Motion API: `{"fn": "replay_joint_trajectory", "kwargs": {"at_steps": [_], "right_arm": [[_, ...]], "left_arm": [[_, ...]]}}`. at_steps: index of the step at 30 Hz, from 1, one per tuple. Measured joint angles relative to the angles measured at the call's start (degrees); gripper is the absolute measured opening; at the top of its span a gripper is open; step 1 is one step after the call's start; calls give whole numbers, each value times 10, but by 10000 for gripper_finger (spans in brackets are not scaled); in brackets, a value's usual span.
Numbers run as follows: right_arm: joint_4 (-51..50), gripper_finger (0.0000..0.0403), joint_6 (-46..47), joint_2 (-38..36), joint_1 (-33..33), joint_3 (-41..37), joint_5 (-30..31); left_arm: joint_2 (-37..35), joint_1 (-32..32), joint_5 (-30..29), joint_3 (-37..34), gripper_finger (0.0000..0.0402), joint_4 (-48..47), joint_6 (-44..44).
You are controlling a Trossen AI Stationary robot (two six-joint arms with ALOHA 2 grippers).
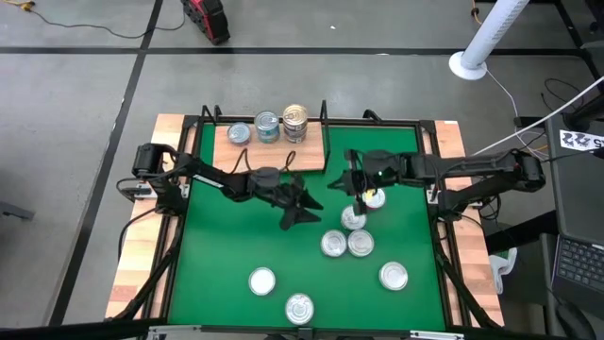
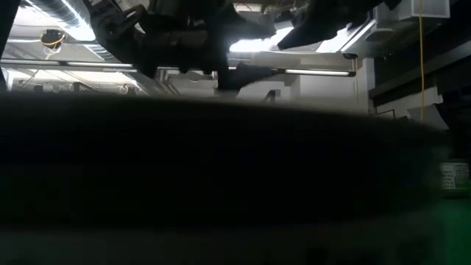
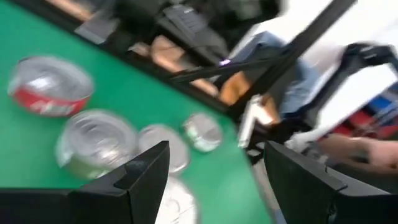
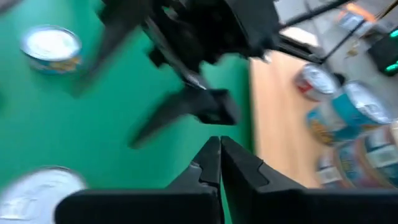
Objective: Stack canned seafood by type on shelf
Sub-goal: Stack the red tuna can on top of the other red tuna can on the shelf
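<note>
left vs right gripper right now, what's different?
The left gripper is open, fingers spread wide; the right gripper is shut, fingertips pressed together. The left gripper hangs over bare green mat near mid-table; the right gripper hangs over the tin at the top of the loose cluster. Neither holds a tin. Both are dark two-finger grippers reaching in toward the middle from opposite sides.

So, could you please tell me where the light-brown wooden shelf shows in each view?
High view: wooden shelf at the green mat's far left, carrying tins.
Low view: not in it.
Left wrist view: not in it.
Right wrist view: at right, holding tins.
Shared landmark: green mat.
</note>
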Motion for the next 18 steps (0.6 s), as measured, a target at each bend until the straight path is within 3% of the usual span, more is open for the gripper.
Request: {"fn": "replay_joint_trajectory", "kwargs": {"at_steps": [7, 13, 18], "right_arm": [[-29, 14, 67, 0, 50, 0, -1], [-38, 21, 83, 1, 67, 0, -1], [-37, 65, 131, 1, 64, 0, -10]], "left_arm": [[0, -22, -60, 0, 255, -96, 103], [0, -54, -107, 0, 255, -103, 303], [0, -85, -116, 24, 255, -124, 484]]}}
